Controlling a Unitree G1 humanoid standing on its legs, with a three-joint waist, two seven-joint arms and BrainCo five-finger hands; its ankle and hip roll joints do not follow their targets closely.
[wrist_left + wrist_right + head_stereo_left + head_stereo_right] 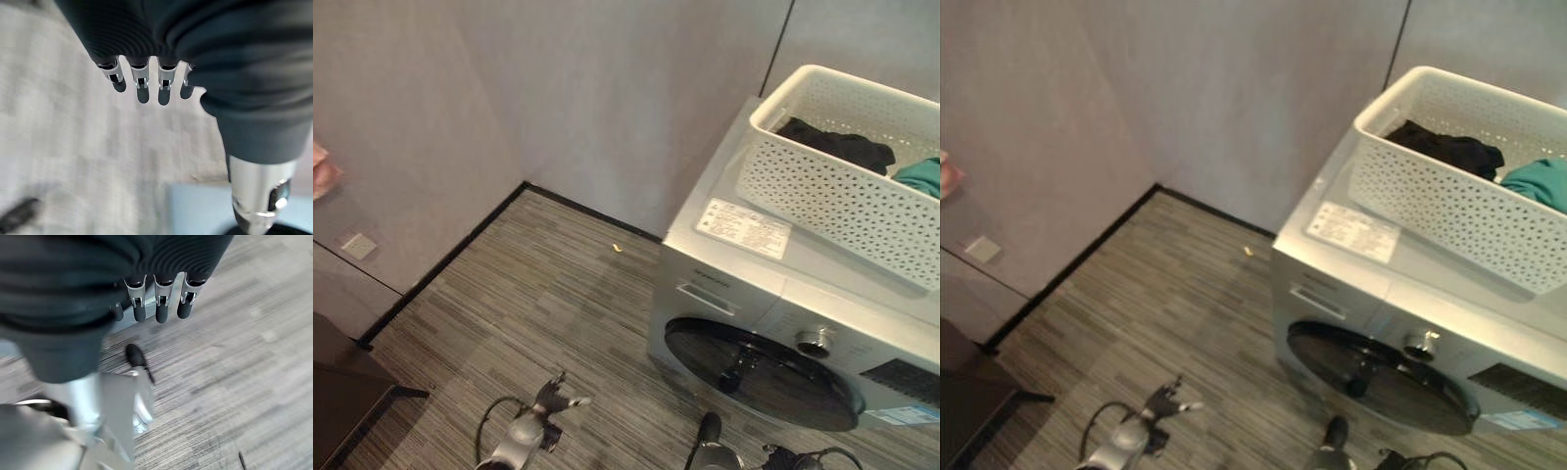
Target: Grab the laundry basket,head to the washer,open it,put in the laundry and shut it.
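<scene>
The left hand (553,399) is seen low over the striped grey floor (538,294), in front of and to the left of the washer (773,323), its fingers loosely extended and nothing gripped. The right hand (156,303) is shown in its wrist view with dark-tipped fingers hanging relaxed above the floor, also empty. The white perforated laundry basket (822,181) is set on top of the washer, with a black garment (837,145) and a teal garment (1538,181) inside it. The washer's round dark door (754,377) is seen closed. In the head views a white label (742,227) is visible on the washer's lid and a small yellowish scrap (618,248) on the floor near the grey wall (558,98). In the left wrist view, the fingers are shown above pale blurred flooring
</scene>
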